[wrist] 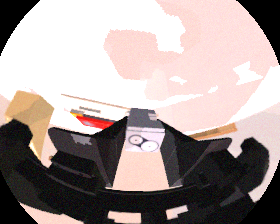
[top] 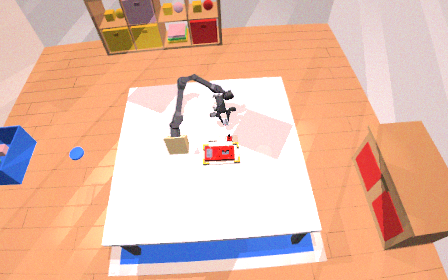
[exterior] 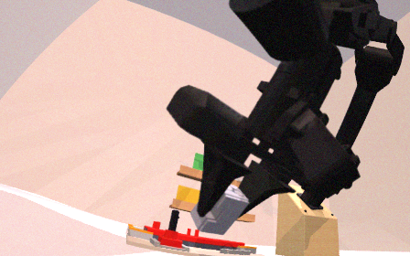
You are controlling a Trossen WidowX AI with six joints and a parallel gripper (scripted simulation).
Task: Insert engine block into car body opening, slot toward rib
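The grey engine block (top: 226,122) (exterior: 221,214) (wrist: 145,139) is held tilted between the fingertips of my gripper (top: 225,119) (exterior: 224,206) (wrist: 142,120), which is shut on it. Two round marks show on its face in the wrist view. The red car body (top: 215,153) (exterior: 227,242) (wrist: 95,122) lies on the table, with white and yellow edges. In the top view the block is beyond the car body, on the arm's side; in the exterior view it is above it, apart from it. The opening's rib and the block's slot side cannot be made out.
A small red part with a black post (top: 229,138) (exterior: 174,221) stands by the car body's far edge. The arm's tan base block (top: 176,145) (exterior: 307,233) (wrist: 28,109) is left of the car body in the top view. All stand on the white table (top: 211,200).
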